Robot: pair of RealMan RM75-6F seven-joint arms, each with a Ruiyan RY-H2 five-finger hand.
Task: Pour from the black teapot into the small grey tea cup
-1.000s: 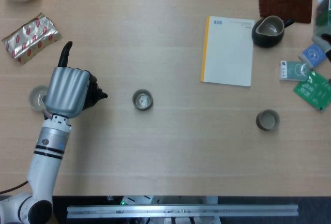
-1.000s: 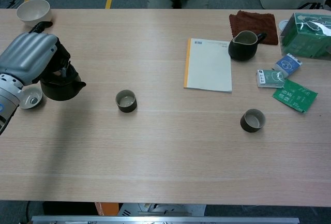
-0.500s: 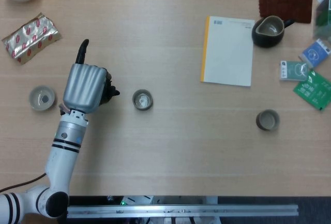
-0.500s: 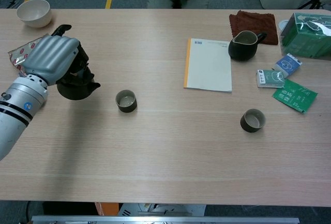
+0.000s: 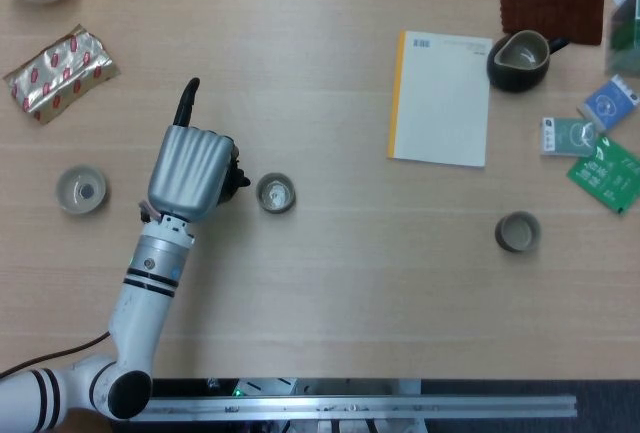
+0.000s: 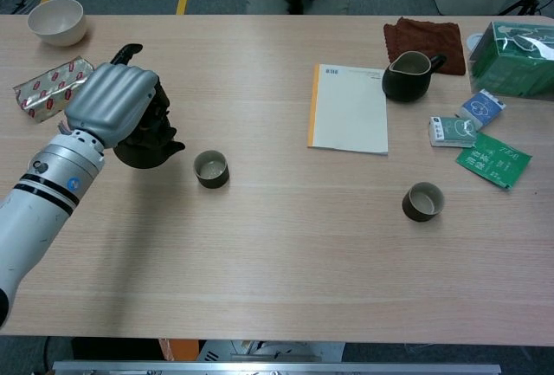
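White bowl (image 6: pixel 56 22) at far left corner; foil packet (image 5: pixel 60 71) just nearer. Small dish (image 5: pixel 80 190) near left edge. Notebook (image 5: pixel 440 99), yellow spine, flat right of centre. Dark pitcher (image 6: pixel 410 76) just beside it, overlapping brown cloth (image 6: pixel 422 42). Green box (image 6: pixel 522 57) at far right, blue sachet (image 5: pixel 608 106), pale sachet (image 5: pixel 568 138) and green packet (image 6: pixel 491 159) close together nearby. Second cup (image 5: pixel 517 232) alone nearer front edge
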